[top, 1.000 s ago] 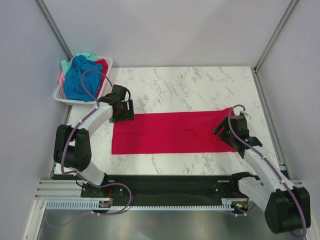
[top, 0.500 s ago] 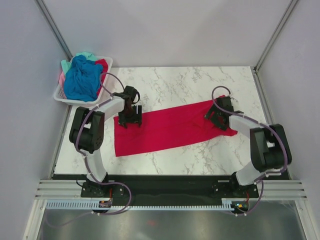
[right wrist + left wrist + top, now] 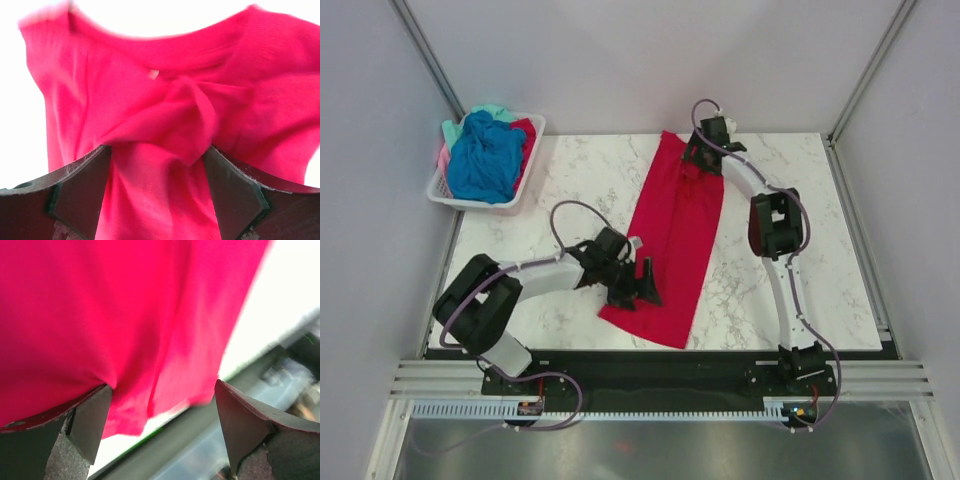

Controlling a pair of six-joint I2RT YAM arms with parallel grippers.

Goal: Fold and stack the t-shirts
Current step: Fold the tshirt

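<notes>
One crimson t-shirt (image 3: 675,230) lies folded into a long strip running from the back centre of the table to the front. My left gripper (image 3: 638,288) sits at the strip's near left edge. In the left wrist view this gripper (image 3: 162,390) is open wide; the red cloth (image 3: 100,305) drapes against one finger (image 3: 92,415) and is not pinched. My right gripper (image 3: 703,155) rests on the far end, by the collar. In its wrist view it (image 3: 156,150) is open, with bunched red cloth (image 3: 150,90) lying between the fingers. More t-shirts, blue (image 3: 485,155), teal, pink and red, are heaped in the basket.
The white slatted basket (image 3: 445,192) stands at the back left corner of the marble table (image 3: 590,170). Grey walls close in the left, right and back. A black rail (image 3: 650,365) runs along the near edge, close to the shirt's front end.
The crimson shirt has swung from lying across the table to lying front to back. My right gripper went to the back centre, my left to the front centre, and the left jaws widened.
</notes>
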